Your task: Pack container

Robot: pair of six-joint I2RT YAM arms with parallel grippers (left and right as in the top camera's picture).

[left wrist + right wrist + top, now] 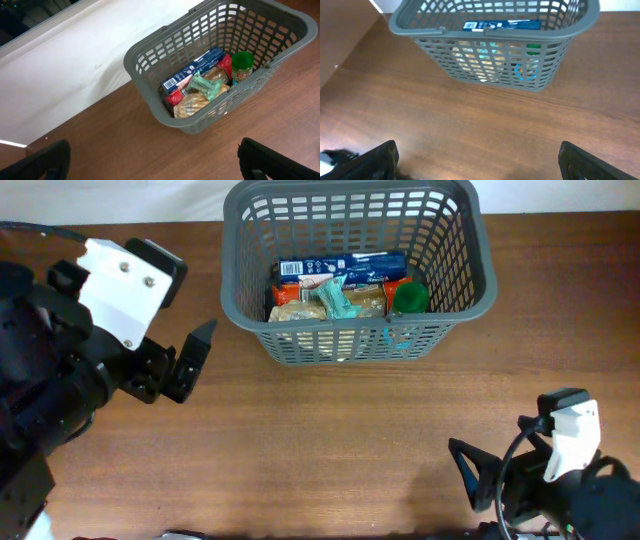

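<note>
Basket's loaded, both arms hanging back

The container (340, 340) sits mid far edge of the bench (330, 440), with a blue box (340, 270) and a green-lidded jar (410, 298) inside. The left gripper (192, 358) near the left edge and the right gripper (477, 162) by the near right corner both gape wide, holding nothing. Packing looks basically done to me. I can't see anything loose to grab next, and there's plenty of room along the near edge.

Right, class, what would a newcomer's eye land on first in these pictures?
The grey basket at the far side of the table, with a blue packet, a green-lidded jar and wrapped snacks inside. The left gripper and right gripper sit away from it, fingers open, holding nothing.
</note>
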